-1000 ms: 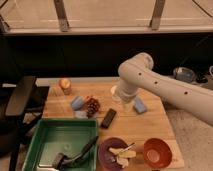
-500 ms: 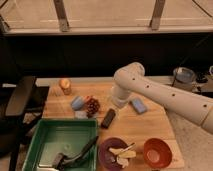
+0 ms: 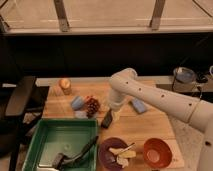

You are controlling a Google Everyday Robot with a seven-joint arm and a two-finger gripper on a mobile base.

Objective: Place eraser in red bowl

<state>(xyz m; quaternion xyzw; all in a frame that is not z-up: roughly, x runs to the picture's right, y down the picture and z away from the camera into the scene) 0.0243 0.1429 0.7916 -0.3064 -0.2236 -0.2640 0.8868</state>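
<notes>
The eraser (image 3: 106, 119), a small flat black block, lies on the wooden table (image 3: 145, 125) near its middle, just right of the green tray's far corner. My gripper (image 3: 115, 113) hangs down from the white arm (image 3: 150, 95) and sits right beside or just above the eraser's right end; I cannot tell whether they touch. The red bowl (image 3: 157, 152) stands at the table's front right, with nothing in it, well in front of and to the right of the gripper.
A purple bowl (image 3: 117, 153) with food scraps sits left of the red bowl. A light-blue block (image 3: 138, 105) lies behind the gripper on the right. A green tray (image 3: 60, 140) holds a dark utensil. A reddish cluster (image 3: 92, 106), a blue object (image 3: 77, 102) and an orange object (image 3: 64, 85) are on the left.
The arm has swung left and lowered, bringing the gripper from near the blue block down next to the eraser. The eraser and bowls have not moved.
</notes>
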